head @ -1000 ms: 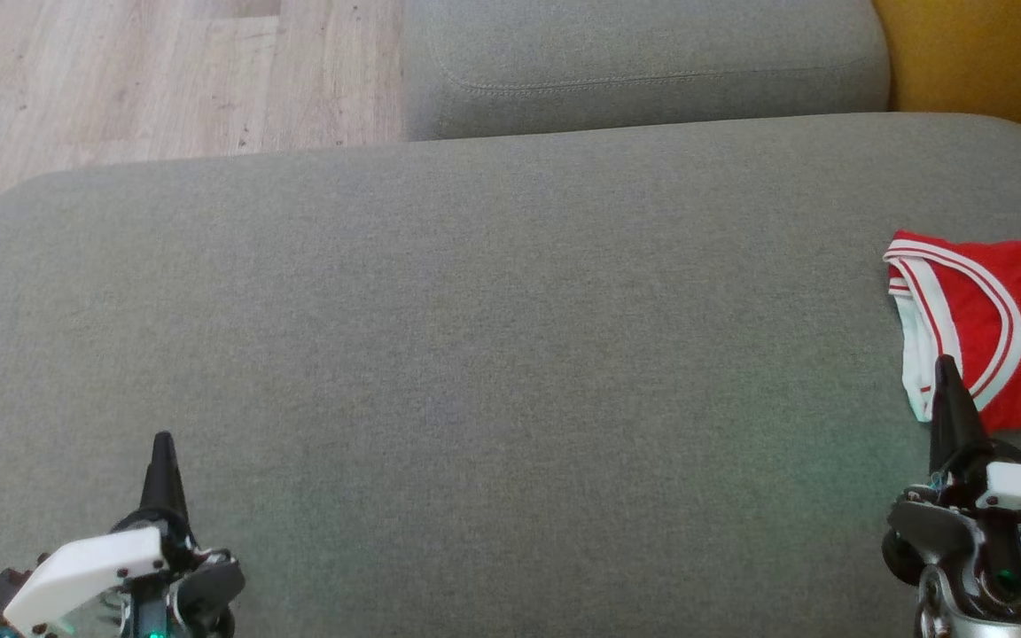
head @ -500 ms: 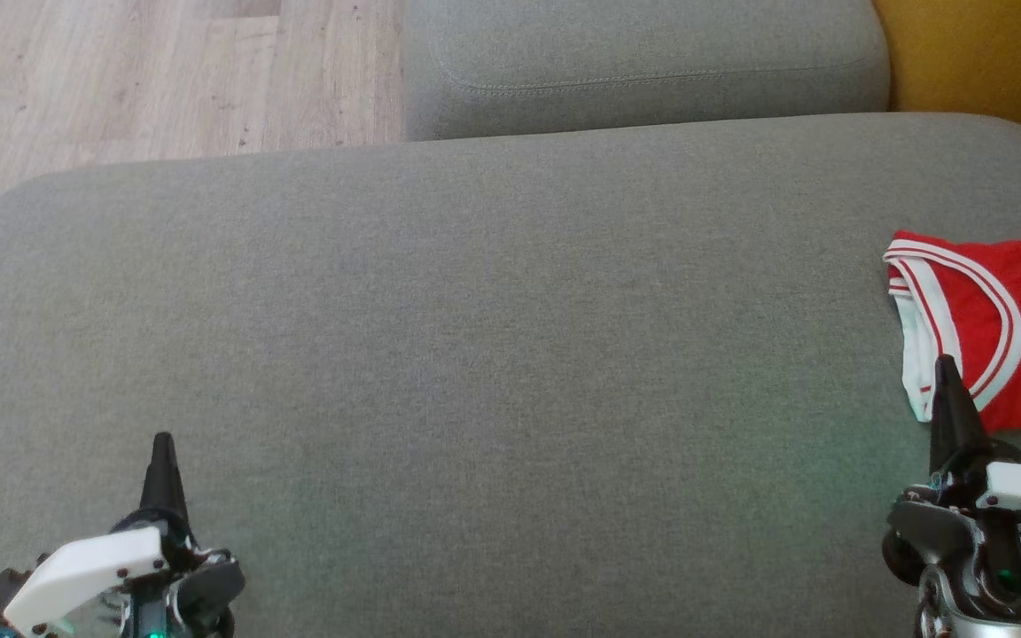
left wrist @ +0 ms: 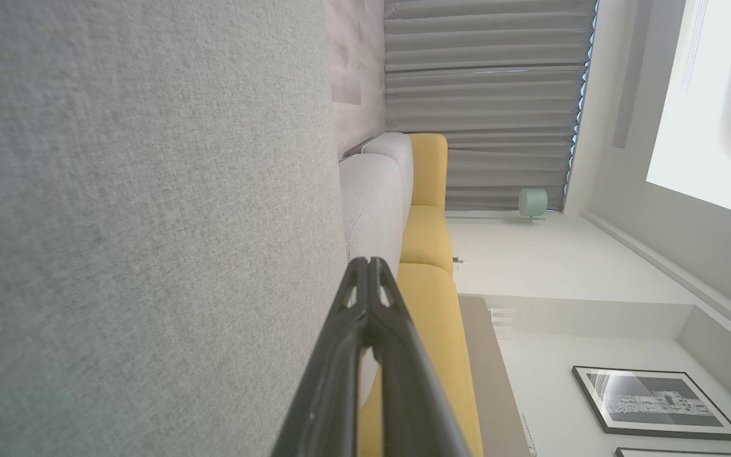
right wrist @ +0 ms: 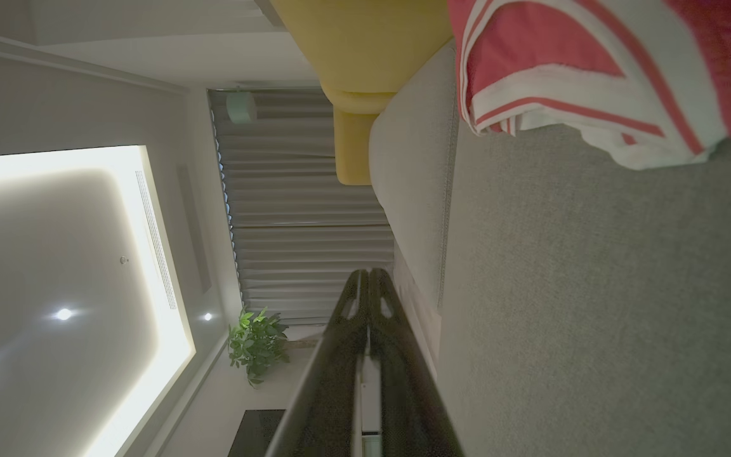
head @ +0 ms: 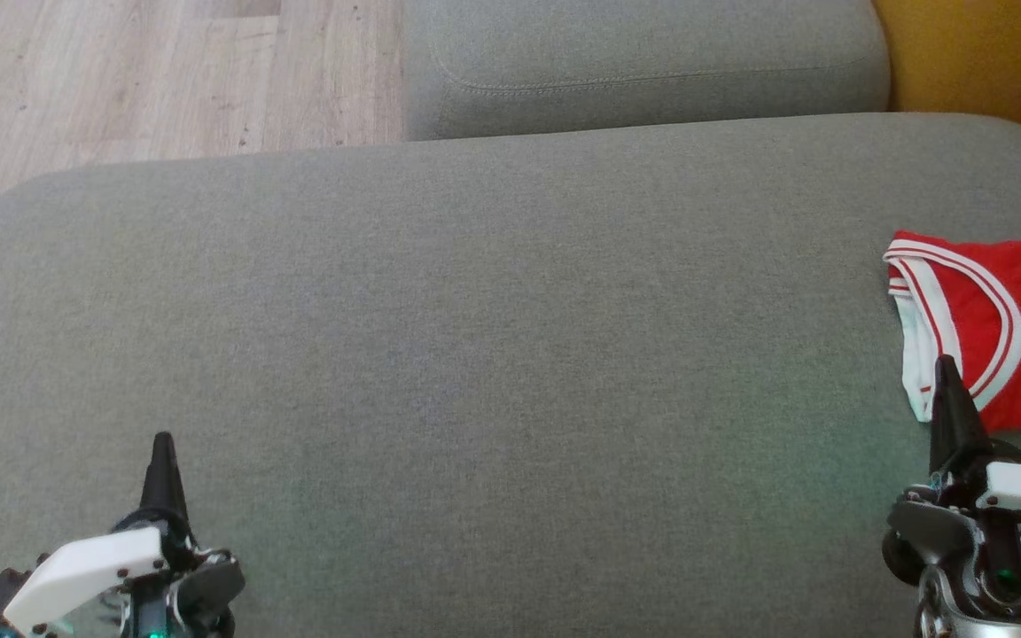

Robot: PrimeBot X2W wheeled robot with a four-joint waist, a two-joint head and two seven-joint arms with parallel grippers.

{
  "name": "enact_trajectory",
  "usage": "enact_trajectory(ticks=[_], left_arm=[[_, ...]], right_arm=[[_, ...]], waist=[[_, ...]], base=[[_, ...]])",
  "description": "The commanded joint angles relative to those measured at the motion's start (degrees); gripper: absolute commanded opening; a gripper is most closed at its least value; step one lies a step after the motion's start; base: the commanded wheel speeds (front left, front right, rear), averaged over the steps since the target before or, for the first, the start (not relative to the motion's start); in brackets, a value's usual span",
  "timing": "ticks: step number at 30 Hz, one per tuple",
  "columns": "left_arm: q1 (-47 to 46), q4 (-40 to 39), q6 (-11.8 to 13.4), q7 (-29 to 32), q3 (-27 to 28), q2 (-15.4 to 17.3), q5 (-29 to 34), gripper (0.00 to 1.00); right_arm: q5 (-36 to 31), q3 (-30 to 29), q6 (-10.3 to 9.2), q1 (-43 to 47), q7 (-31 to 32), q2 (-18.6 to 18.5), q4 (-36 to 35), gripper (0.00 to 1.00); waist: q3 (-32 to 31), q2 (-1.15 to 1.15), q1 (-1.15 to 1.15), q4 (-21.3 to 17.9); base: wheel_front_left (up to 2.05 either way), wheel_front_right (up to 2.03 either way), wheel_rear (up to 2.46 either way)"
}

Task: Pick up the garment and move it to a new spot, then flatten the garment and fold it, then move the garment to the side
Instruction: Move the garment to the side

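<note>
Our left gripper [head: 162, 441] hangs over the near left part of the grey seat cushion [head: 510, 337], its fingers pressed together on nothing. Our right gripper [head: 946, 365] is closed and empty too, over the cushion's near right part. From the head we see the red jersey [head: 1002, 323] with white and red trim lying folded at the cushion's right edge and cut off by the frame. The right gripper's tip overlaps the jersey's near hem there, so we cannot tell contact from that view. Our right wrist view adds that bare grey fabric lies between the closed tips and the jersey. It also takes in a potted plant [right wrist: 256, 343] and ceiling lights [right wrist: 63, 314]. The left wrist view gives us a yellow sofa [left wrist: 426, 235] beyond the cushion, pleated curtains [left wrist: 486, 95] and a framed picture [left wrist: 651, 403]. The head view also offers the wooden floor [head: 120, 80] and a second grey cushion [head: 643, 62] past the far edge.
</note>
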Motion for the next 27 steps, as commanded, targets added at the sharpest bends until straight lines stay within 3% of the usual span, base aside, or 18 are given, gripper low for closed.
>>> enact_trajectory(ticks=[1, 27], left_arm=[[-2.7, -2.1, -0.4, 0.2, 2.3, 0.3, -0.3, 0.0], [-2.7, -2.1, -0.4, 0.2, 2.3, 0.3, -0.3, 0.0]], right_arm=[[0.4, 1.2, -0.03, -1.2, 0.4, -0.3, -2.2, 0.0], [0.4, 1.2, -0.03, -1.2, 0.4, -0.3, -2.2, 0.0]], waist=[[0.0, 0.0, 0.0, 0.0], [0.0, 0.0, 0.0, 0.0]], base=[[0.0, 0.0, 0.0], [0.0, 0.0, 0.0]])
